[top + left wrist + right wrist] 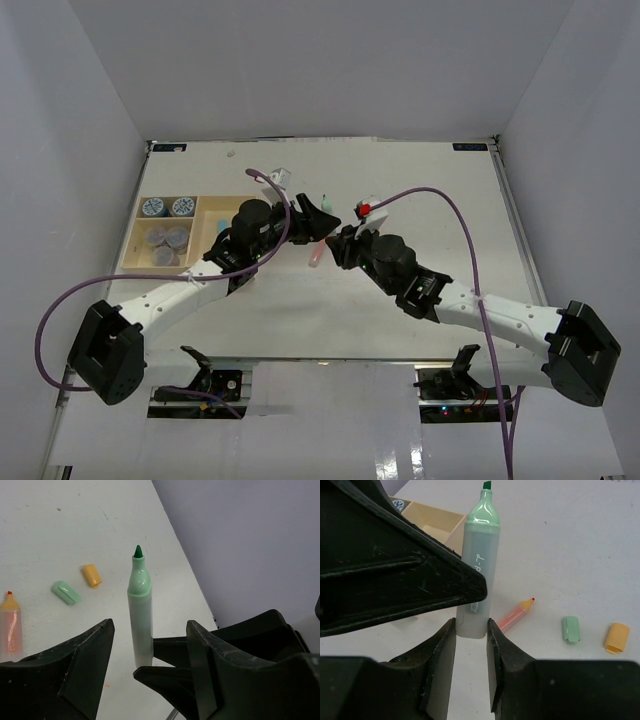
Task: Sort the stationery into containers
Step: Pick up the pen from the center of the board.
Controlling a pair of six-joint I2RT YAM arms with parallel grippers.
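Handover of the green highlighter (475,565) over the table (400,180), centre of the overhead view. Nearest, at the bottom of the right wrist view, the right gripper (471,625) is clamped on the pen's butt end. The long axis runs up that frame, bare tip toward the top edge. The left gripper (150,629) straddles the barrel, jaws parted with a gap on each side, grasping nothing. Beyond the pen, an uncapped pink highlighter (516,616), 1 green cap (570,629) and 1 orange cap (617,638) lie on the table, apart from both grippers. Farthest, at the left of the overhead view, the tray (208,208) holds 2 blue-lidded jars (182,206) in its upper-left compartment. The left arm is judged nearer the tray, with open room leftward
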